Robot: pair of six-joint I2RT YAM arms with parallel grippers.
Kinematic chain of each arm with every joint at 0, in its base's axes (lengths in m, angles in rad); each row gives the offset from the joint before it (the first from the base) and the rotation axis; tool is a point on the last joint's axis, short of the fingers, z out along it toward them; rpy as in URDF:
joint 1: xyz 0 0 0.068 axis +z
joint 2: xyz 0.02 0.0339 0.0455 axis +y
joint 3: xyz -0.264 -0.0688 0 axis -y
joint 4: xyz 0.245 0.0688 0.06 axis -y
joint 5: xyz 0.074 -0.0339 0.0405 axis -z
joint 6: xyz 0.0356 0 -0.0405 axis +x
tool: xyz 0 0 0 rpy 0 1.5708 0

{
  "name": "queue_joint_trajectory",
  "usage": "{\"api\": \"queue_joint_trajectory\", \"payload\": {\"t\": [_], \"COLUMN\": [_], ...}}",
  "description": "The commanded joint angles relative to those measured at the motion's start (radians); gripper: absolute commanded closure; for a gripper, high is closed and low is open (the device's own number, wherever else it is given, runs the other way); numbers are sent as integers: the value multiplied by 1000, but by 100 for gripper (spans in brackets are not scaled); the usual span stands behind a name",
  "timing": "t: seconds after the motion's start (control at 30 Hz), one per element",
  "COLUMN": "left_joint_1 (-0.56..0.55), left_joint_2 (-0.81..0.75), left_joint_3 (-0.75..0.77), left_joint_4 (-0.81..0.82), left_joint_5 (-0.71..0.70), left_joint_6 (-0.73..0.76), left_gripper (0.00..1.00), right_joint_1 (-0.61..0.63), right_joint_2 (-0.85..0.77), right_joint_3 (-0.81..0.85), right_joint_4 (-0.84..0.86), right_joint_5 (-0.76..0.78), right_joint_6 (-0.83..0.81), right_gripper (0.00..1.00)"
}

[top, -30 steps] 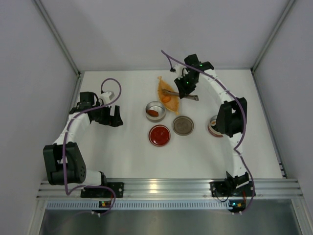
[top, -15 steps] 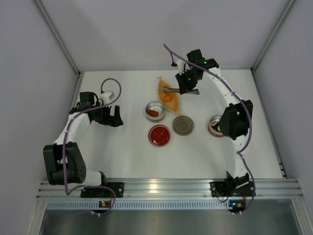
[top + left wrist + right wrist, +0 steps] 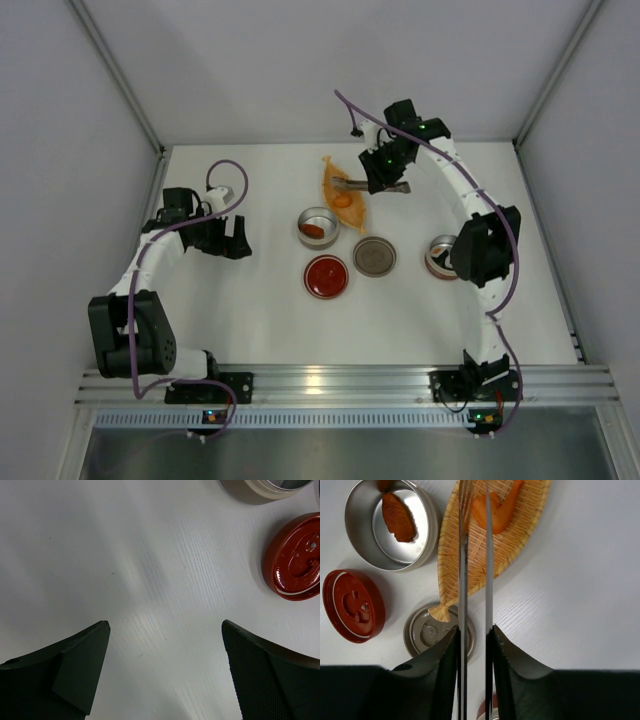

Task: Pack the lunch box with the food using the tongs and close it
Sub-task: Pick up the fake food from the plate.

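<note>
Right wrist view: my right gripper pinched tongs, tips pointing to 12 o'clock over orange food on woven dish. My left gripper stood spread wide.

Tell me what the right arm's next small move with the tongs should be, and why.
Probably lower the tongs until their arms straddle the orange piece on the woven dish, ready to squeeze. The right gripper holds the tongs, their arms slightly apart and passing over that piece; one brown piece already lies in the steel container.
</note>
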Motion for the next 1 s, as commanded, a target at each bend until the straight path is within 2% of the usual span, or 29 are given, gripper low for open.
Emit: {"api": "queue_joint_trajectory", "payload": {"t": [0.0, 0.07, 0.17, 0.8, 0.97], "left_joint_1": [-2, -2, -2, -2, -4], "left_joint_2": [-31, -30, -22, -7, -7], "left_joint_3": [3, 3, 6, 15, 15], "left_joint_4": [19, 24, 28, 31, 36], "left_joint_5": [2, 8, 17, 14, 17], "left_joint_6": [13, 12, 2, 1, -1], "left_gripper": [2, 2, 2, 2, 2], "right_joint_1": [-7, -8, -7, 9, 22], "right_joint_2": [-108, -118, -108, -26, -26], "right_joint_3": [-17, -26, -32, -57, -89], "right_joint_4": [-53, -62, -77, 9, 45], "right_joint_5": [-3, 8, 17, 29, 78], "right_joint_6": [-64, -79, -64, 100, 134], "right_gripper": [68, 60, 55, 52, 52]}}
